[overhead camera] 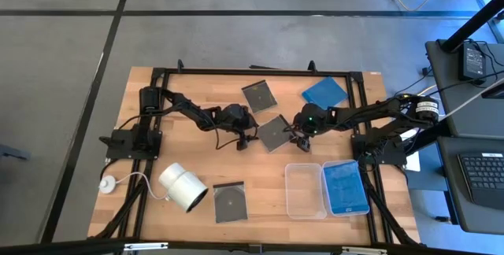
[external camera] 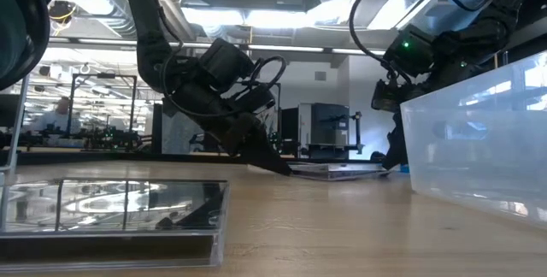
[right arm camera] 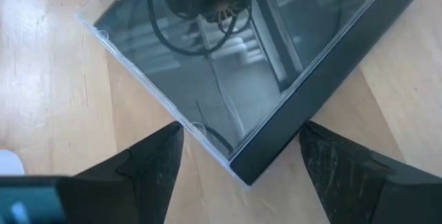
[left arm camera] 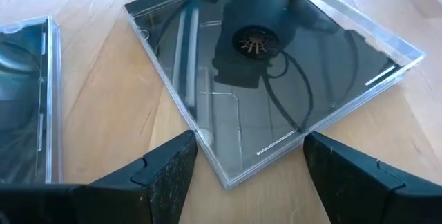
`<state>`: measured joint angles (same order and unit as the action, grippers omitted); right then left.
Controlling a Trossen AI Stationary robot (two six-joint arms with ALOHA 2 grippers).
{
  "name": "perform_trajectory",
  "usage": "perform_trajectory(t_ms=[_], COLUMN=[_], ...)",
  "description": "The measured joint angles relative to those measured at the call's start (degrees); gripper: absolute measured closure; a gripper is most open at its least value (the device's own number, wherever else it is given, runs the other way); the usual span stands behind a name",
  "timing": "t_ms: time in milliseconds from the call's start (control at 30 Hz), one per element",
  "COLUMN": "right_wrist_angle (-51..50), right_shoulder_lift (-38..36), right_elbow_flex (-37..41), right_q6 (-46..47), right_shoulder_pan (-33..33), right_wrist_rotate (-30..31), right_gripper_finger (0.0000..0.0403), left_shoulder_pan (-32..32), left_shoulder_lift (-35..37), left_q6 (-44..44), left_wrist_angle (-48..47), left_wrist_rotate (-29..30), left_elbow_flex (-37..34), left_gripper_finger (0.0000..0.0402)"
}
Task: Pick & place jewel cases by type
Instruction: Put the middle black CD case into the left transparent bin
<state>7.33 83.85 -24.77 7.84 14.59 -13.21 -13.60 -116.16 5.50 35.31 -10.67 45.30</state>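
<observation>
Here | left gripper (overhead camera: 253,139) and right gripper (overhead camera: 290,134) both stood part open, holding nothing | each faced one corner of the dark jewel case (overhead camera: 275,132) at mid-table (overhead camera: 142,109).

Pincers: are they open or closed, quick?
Left pincer: open, a corner of the middle grey jewel case between its fingers.
Right pincer: open, at the opposite corner.

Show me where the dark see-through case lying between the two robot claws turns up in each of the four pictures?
High view: the middle grey case lies at table centre, between the left gripper and the right gripper.
Low view: a thin slab far back, between both arms.
Left wrist view: fills the upper picture, one corner between the open fingers.
Right wrist view: likewise.
Shared landmark: the case's round hub.
</observation>
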Motion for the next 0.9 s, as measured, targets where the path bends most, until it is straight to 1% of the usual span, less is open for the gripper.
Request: perform_trajectory(t_ms=[67,300,633,700,833,900], right_wrist_angle=[-0.2,-0.9,-3.1,-3.6,-3.7,-2.8], right_shoulder_lift=[0.0,0.0,0.0,0.0,0.0,0.0], right_elbow_flex=[0.0,-0.1,-0.3,-0.3,-0.2,-0.1], right_q6=[0.0,-0.7,-5.7,-8.6,-16.1,-17.6], right_shoulder_pan=[0.0,-0.1,-0.1,-0.2,-0.9,-1.0], right_wrist_rotate=[0.3,0.5,0.1,0.1,3.1,3.5], right_gripper_finger=[0.0116,0.0116,0.0116,0.0116,0.0116,0.0116], left_shoulder_pan=[0.1,0.1,0.2,0.2,0.2,0.2], left_shoulder_lift=[0.0,0.0,0.0,0.0,0.0,0.0], left_q6=[0.6,1.8,1.4,1.4,1.4,1.3], left_wrist_angle=[0.0,-0.2,-0.2,-0.2,-0.2,-0.2], left_wrist_rotate=[0.9,1.3,1.6,1.7,1.7,1.8], left_elbow_flex=[0.0,0.0,0.0,0.0,0.0,0.0], left_gripper_finger=[0.0137,0.0137,0.0137,0.0137,0.0137,0.0137])
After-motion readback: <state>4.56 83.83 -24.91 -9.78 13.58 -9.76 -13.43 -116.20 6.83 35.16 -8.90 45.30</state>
